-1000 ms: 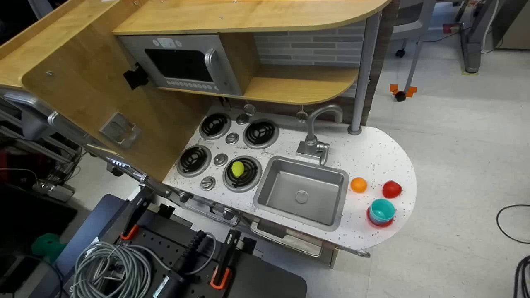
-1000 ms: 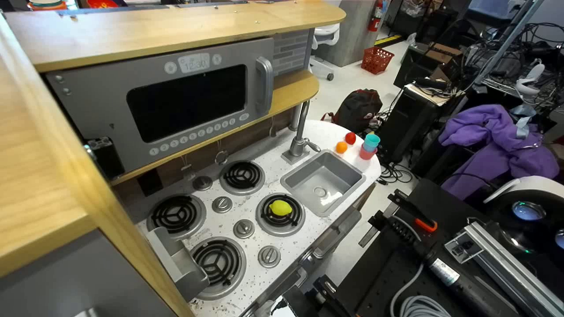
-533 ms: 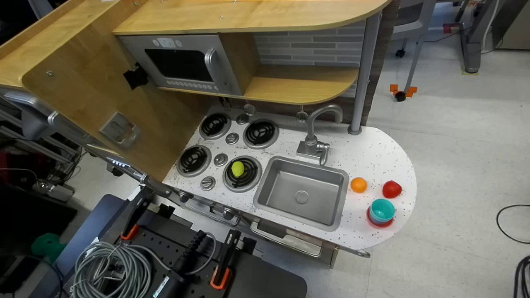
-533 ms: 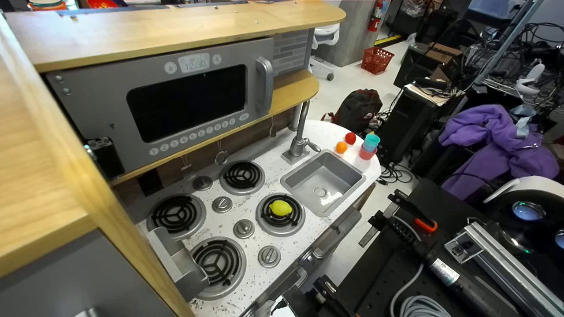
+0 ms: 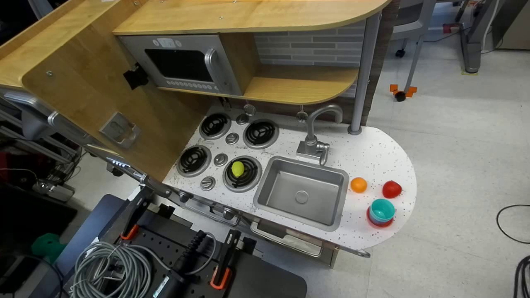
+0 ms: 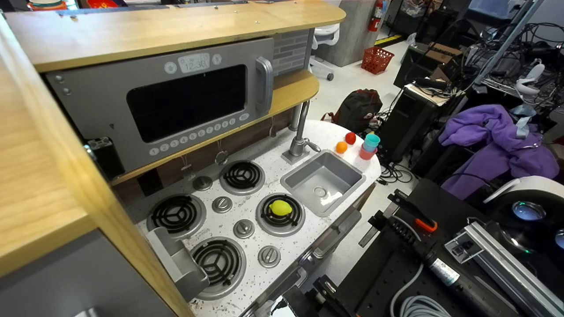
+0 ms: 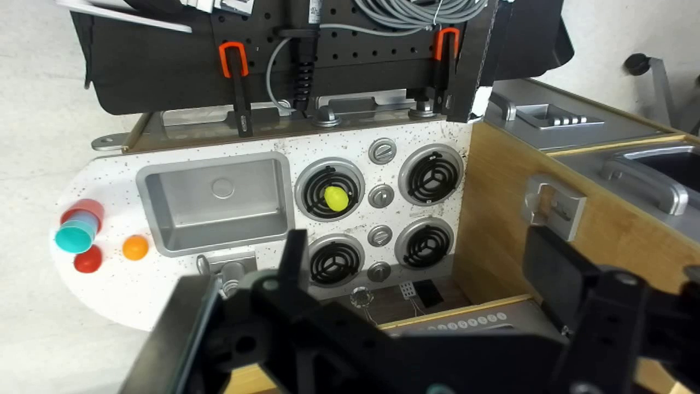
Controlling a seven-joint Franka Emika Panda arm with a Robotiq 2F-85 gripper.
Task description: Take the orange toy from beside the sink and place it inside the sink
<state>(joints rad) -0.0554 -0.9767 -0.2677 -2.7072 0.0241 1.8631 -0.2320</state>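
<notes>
The orange toy is a small round orange thing on the white counter, just beside the sink, on the side away from the burners. It also shows in an exterior view and in the wrist view. The sink is a grey rectangular basin, seen in an exterior view and the wrist view; nothing lies in it. My gripper is open and empty in the wrist view, its fingers wide apart, high above the kitchen. The orange toy is well to the left of the fingers there. The gripper is outside both exterior views.
A red round toy and stacked teal and red cups stand near the orange toy. A yellow lemon lies on a burner. The faucet rises behind the sink. A wooden shelf and microwave overhang the back.
</notes>
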